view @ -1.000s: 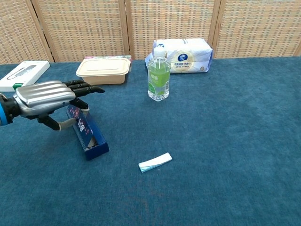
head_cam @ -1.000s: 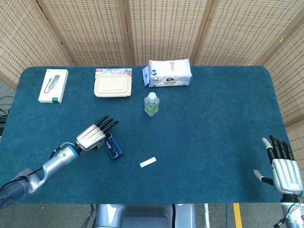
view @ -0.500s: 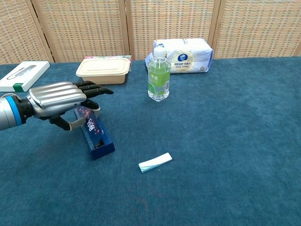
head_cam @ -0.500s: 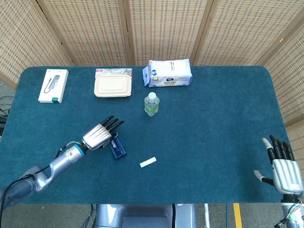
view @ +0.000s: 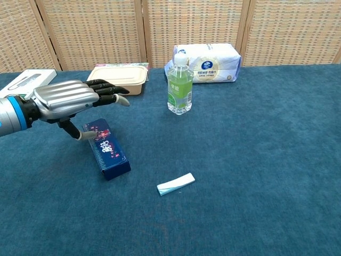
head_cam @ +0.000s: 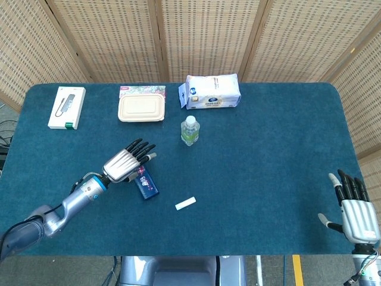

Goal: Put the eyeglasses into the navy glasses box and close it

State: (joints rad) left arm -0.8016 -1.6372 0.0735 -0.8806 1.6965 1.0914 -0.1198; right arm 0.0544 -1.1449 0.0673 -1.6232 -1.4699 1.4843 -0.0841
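Observation:
The navy glasses box (head_cam: 146,184) (view: 110,155) lies flat on the blue table cloth with its lid down and its patterned top facing up. No eyeglasses show in either view. My left hand (head_cam: 125,162) (view: 66,100) hovers over the box's far end with its fingers stretched out. Its thumb reaches down to the box's far end, and it holds nothing. My right hand (head_cam: 356,212) is held above the table's near right corner, fingers spread and empty. It appears only in the head view.
A green water bottle (head_cam: 190,130) (view: 180,85) stands mid-table. Behind it lie a beige lunch container (head_cam: 140,109) (view: 117,79), a tissue pack (head_cam: 212,91) (view: 205,62) and a white box (head_cam: 66,107) (view: 24,84). A small white strip (head_cam: 186,203) (view: 176,184) lies right of the navy box.
The navy box went from partly open under my left hand to lying closed with its patterned top up. The left hand rose above it. The right hand stayed still.

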